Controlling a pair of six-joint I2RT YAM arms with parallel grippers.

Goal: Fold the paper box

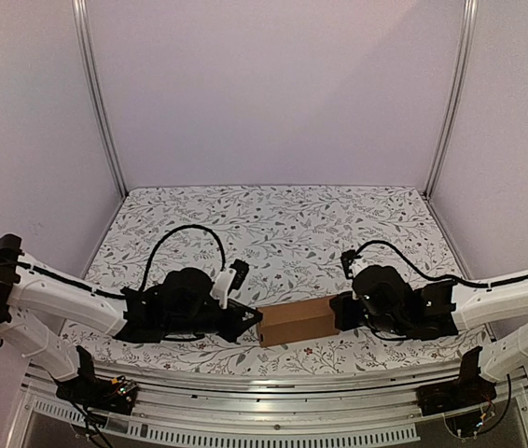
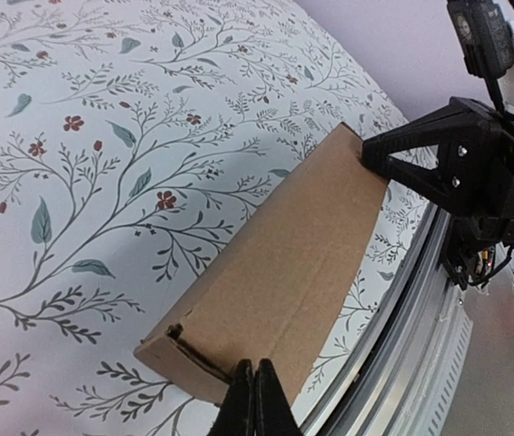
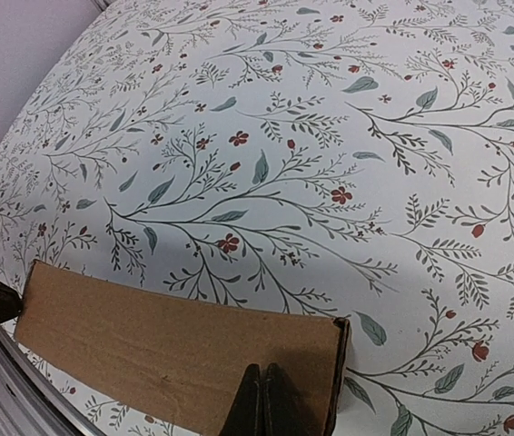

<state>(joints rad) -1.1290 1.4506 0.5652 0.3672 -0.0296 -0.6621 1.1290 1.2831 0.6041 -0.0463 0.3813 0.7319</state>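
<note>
Paper box (image 1: 297, 322) sat formed btwn left gripper (image 2: 255, 404) and right gripper (image 3: 268, 404), both pinched closed on nothing, tips at its ends. Risk: an uneven push could've skewed it or popped an end flap.

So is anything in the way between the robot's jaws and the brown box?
Nope, nothing visible is in the way. The left jaws and right jaws are both shut, right up at the two ends of the box.

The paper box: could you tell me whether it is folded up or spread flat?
Folded up: the paper box forms a narrow carton on the table, not a flat sheet.
</note>
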